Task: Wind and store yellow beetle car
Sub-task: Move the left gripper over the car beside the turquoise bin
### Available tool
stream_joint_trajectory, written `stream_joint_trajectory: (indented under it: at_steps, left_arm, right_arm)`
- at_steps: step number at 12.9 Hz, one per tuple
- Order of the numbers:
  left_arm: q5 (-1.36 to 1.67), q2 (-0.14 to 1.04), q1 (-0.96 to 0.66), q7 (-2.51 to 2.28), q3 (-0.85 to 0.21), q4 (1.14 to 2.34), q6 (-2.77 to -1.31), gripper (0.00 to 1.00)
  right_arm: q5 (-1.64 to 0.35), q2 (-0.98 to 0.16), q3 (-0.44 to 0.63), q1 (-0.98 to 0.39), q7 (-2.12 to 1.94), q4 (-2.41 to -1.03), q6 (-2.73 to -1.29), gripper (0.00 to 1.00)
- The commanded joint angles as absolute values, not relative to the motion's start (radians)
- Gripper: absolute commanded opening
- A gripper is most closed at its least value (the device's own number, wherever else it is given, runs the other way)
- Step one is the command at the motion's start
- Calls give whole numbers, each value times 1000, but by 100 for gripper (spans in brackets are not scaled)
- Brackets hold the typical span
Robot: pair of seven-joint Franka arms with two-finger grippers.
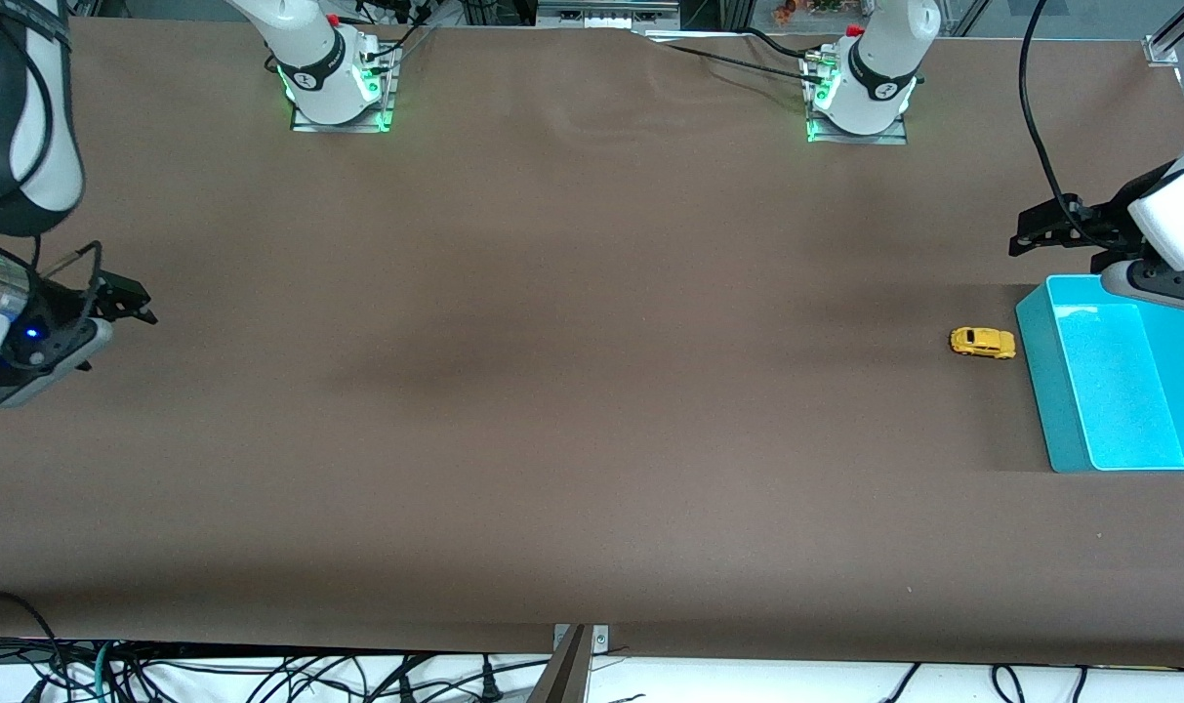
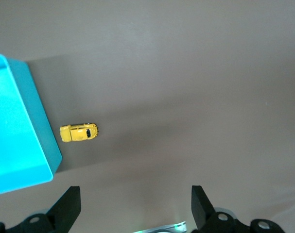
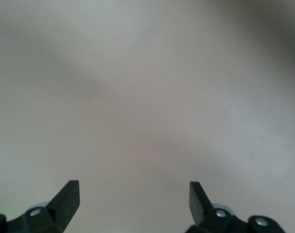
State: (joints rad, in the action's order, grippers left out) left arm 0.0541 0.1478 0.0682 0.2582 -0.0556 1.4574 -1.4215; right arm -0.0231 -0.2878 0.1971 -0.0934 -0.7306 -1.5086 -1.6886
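Note:
The yellow beetle car stands on its wheels on the brown table, right beside the cyan bin, on the bin's side toward the right arm's end. It also shows in the left wrist view next to the bin. My left gripper is open and empty, up over the table near the bin's corner closest to the robot bases. My right gripper is open and empty, held over the right arm's end of the table.
The cyan bin holds nothing that I can see. The brown table cover stretches bare between the two grippers. Cables hang past the table's edge nearest the front camera.

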Motion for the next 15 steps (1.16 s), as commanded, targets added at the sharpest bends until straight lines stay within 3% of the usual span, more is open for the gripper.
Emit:
stream_joint_trajectory:
  at_steps: [1,4,8,11,13,15]
  left_arm:
    - [51,164,98,490,-61,1508,-1428,100]
    - [-7,184,110,814,-66,1610,-1512,100]
    - [-58,186,164,1229,-66,1860,-1867,100]
    - [-90,209,189,1423,-66,2005,-2106,100]
    - [-112,224,221,1529,-66,2039,-2192,100]
    - [-117,271,251,1604,-63,2063,-2287,100]
  right_arm:
    - [-28,-290,198,-97,-557,-1425,-1527,100]
    - [-29,-259,196,-109,-429,-1425,-1445,100]
    - [-22,-138,104,-89,-25,-1573,-1449,100]
    - [90,-45,77,-60,-2,-1739,-1575,100]
    - [75,-37,37,6,-2,-1736,-1618,100]
    - [35,-35,35,18,2,-1732,-1748,100]
